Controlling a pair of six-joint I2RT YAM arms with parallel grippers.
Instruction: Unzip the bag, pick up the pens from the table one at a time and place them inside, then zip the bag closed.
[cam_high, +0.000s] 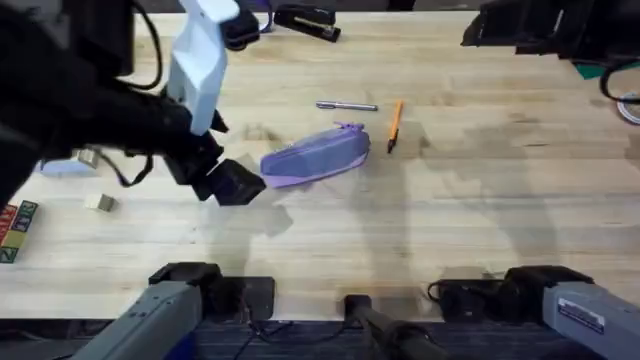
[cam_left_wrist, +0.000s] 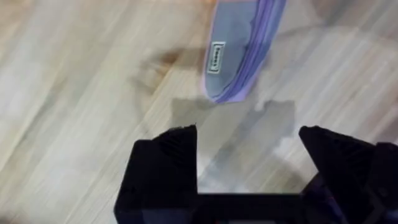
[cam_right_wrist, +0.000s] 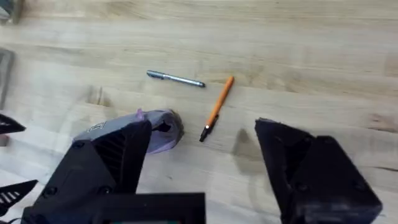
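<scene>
Two pens (cam_high: 347, 105) (cam_high: 394, 124) beside bag (cam_high: 315, 157) (zipped)

Left arm (cam_high: 200, 70): white link, black joints, black cables. Right arm base (cam_high: 590, 305): grey, small label. Black blocky jaws.

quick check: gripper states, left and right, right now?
Left gripper: open, empty, near the end of the purple bag.
Right gripper: open, empty, high above the back right of the table.

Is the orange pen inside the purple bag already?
No, the orange pen lies on the bare table beside the purple bag, with the silver pen lying apart from the bag too.
</scene>
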